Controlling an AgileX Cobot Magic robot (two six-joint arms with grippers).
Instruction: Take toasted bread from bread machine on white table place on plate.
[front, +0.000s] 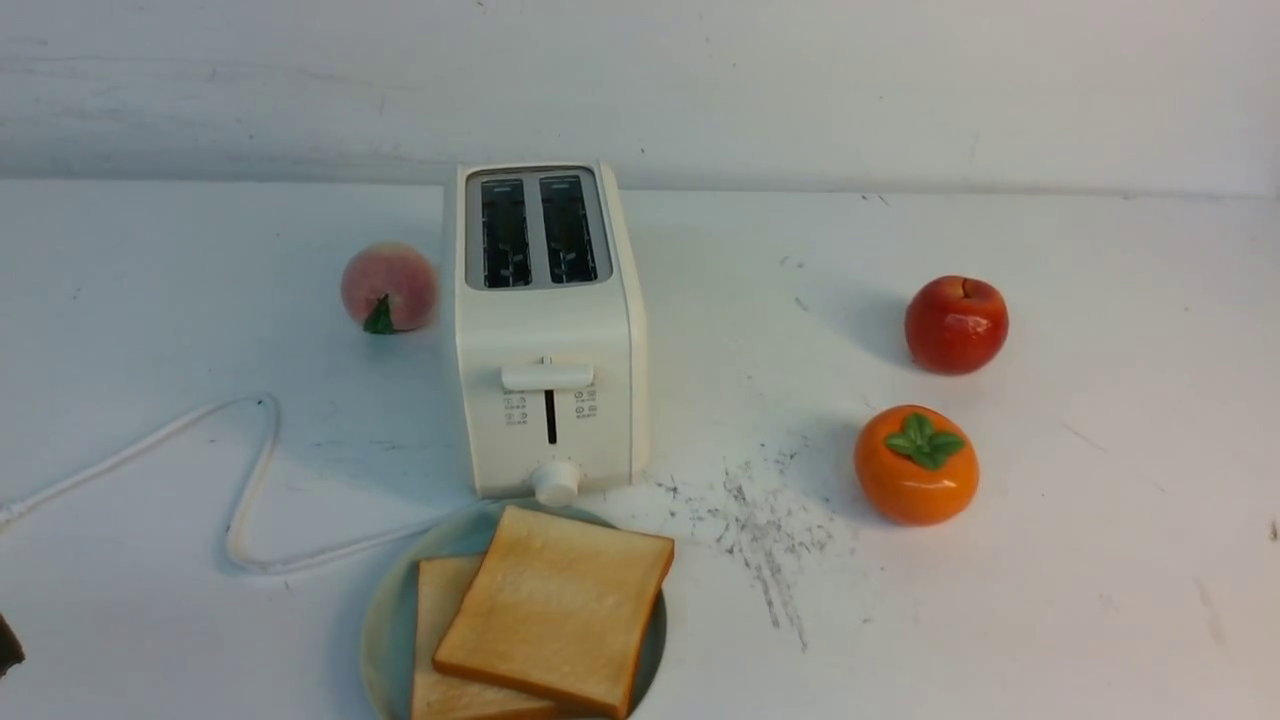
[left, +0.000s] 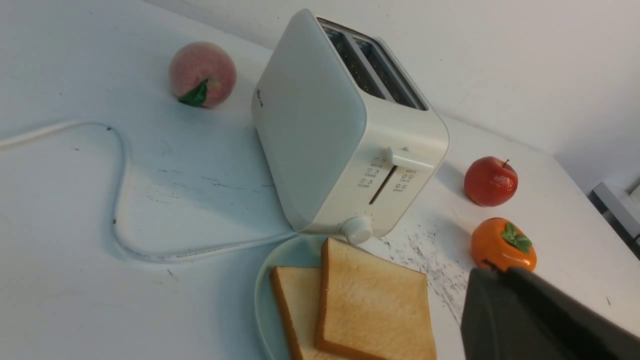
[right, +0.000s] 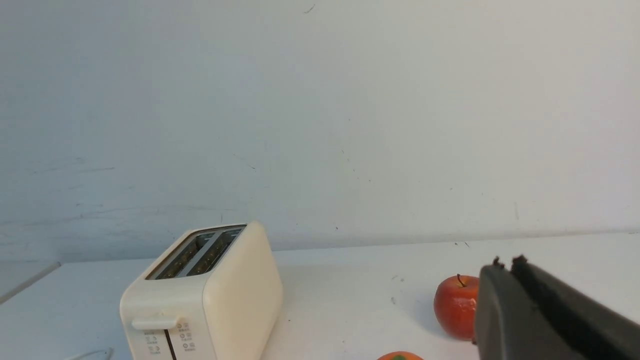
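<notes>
Two slices of toasted bread lie overlapping on the plate (front: 385, 620) at the front of the white table (front: 1050, 600): the upper slice (front: 555, 610) rests partly over the lower one (front: 445, 600). Behind the plate stands the bread machine (front: 545, 330), both slots empty and its lever up. In the left wrist view my left gripper (left: 502, 270) is shut and empty, off to the side of the toasted bread (left: 372, 300) and in front of the persimmon. My right gripper (right: 507, 261) is shut and empty too, raised, with the bread machine (right: 210, 295) well off to one side.
A peach (front: 389, 287) lies left of the bread machine. On its right are a red apple (front: 956, 324) and an orange persimmon (front: 916, 464). The white cord (front: 240, 480) loops over the table's left side. A wall closes off the back.
</notes>
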